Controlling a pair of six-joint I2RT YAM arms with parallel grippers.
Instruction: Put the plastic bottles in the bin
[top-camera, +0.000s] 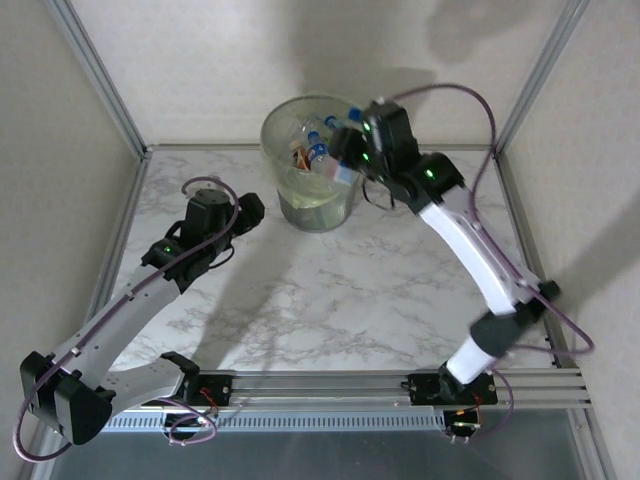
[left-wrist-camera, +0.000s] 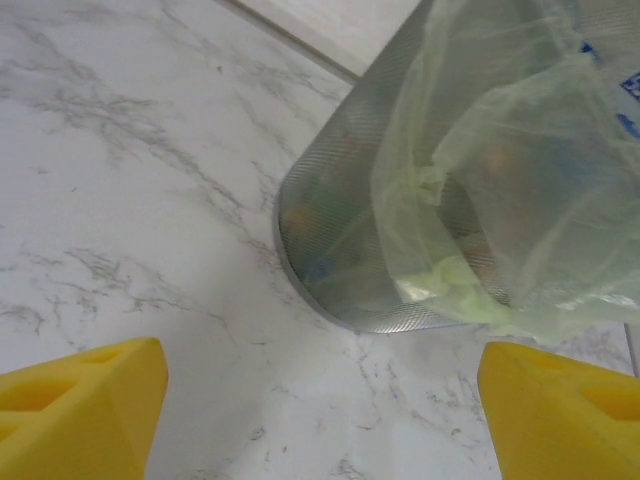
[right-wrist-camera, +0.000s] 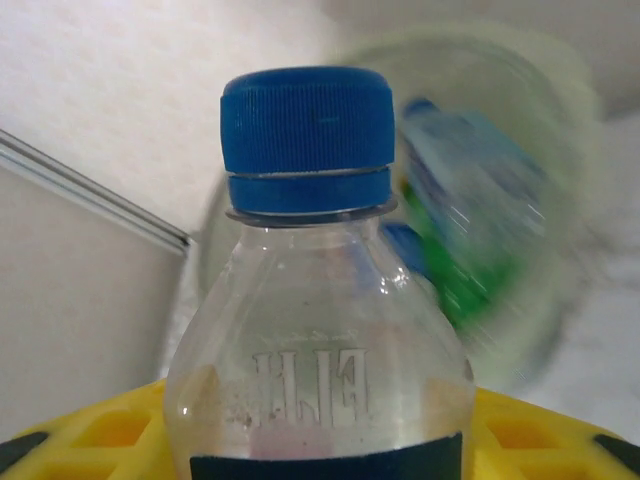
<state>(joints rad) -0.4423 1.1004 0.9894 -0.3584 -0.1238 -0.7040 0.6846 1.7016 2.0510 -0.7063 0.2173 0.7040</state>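
Top external view begins at the rail (top-camera: 330, 385) on the near edge, where both arm bases are bolted. Ahead of it the marble surface (top-camera: 330, 290) lies open between the arms. Farther out on the left, the left gripper (left-wrist-camera: 320, 400) hangs well above the surface, its jaws spread wide with nothing between them. It points at the foot of the bin (left-wrist-camera: 330, 230), near it but apart. The bin stands at the far middle of the surface, close to the back wall. From the left wrist its wall reads as fine grey mesh under a pale-green liner bag. Several plastic bottles (top-camera: 312, 148) lie inside it. At its right rim the right gripper (top-camera: 350, 150) has its jaws closed on a clear bottle (right-wrist-camera: 318, 340) with a blue cap (right-wrist-camera: 307, 135). Whether that bottle is fully over the mouth cannot be told. The step in hand looks like the drop. The next move calls for centring the bottle above the opening, then parting the jaws without snagging rim or liner. Room is tight toward the back wall and the right corner post (top-camera: 535, 80), so the free way out is back over the open surface.
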